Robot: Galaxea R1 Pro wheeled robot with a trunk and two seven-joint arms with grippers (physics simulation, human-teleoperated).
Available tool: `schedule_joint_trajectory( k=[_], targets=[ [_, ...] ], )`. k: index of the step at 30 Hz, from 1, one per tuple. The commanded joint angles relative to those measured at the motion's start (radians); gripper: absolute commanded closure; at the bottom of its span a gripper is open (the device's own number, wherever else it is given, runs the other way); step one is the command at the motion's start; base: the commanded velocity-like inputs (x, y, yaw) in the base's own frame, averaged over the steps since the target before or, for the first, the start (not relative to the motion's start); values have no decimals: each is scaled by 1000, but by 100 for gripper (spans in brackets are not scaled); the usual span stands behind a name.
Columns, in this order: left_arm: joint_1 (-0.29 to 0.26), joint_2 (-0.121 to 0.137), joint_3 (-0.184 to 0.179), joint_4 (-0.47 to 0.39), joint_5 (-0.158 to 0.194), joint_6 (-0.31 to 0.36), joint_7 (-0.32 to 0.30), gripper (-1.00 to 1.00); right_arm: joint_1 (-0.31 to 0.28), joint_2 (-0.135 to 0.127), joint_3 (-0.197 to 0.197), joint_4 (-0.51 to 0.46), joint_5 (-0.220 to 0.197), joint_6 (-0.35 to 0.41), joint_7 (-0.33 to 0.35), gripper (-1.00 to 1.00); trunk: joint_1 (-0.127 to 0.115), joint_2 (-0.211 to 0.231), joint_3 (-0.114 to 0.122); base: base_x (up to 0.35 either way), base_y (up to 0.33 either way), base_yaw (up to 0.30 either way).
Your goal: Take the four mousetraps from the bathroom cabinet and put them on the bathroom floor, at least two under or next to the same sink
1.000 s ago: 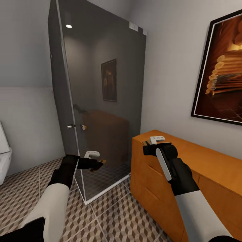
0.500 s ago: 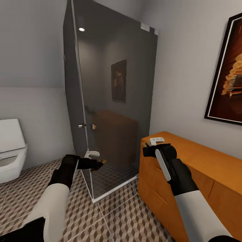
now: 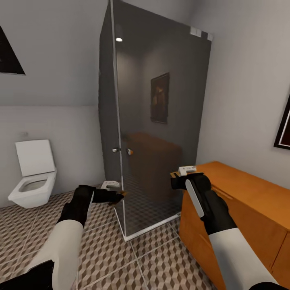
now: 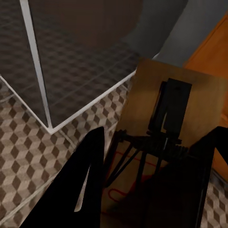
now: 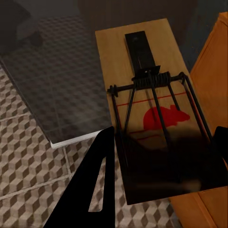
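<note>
Each gripper carries one mousetrap. In the left wrist view a tan mousetrap (image 4: 171, 109) with dark wire spring lies between the black fingers (image 4: 88, 175) of my left gripper (image 4: 159, 137), which is shut on it. My right gripper (image 5: 164, 133) is shut on a second mousetrap (image 5: 147, 90) with a red mouse mark. From the head camera, the left gripper (image 3: 115, 197) hovers above the cube-patterned bathroom floor (image 3: 161, 262) by the shower corner, and the right gripper (image 3: 177, 180) hangs at the near end of the orange-brown cabinet (image 3: 245, 205). The sink is out of view.
A tall smoked-glass shower enclosure (image 3: 161, 121) stands straight ahead, its white base frame (image 3: 149, 230) on the tiles. A white toilet (image 3: 34, 177) sits against the left wall. A framed picture's edge (image 3: 284, 129) hangs above the cabinet.
The whole view has swung to the left: the toilet has come fully into sight and the wall picture has slid off to the right. Both arms keep their pose and their traps.
</note>
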Motion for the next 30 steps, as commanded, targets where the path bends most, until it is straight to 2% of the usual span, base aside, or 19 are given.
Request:
schedule_joint_trajectory(
  k=[1,30],
  targets=[
    [-1,-2,6,-1,-12,1,-11,100,-1,0,1,2,-12,3,-9,100,0,-1,-1,0,0,268],
    [-1,-2,6,-1,-11,1,-11,100,-1,0,1,12,-13,3,-9,100,0,-1,15,0,0,268]
  ],
)
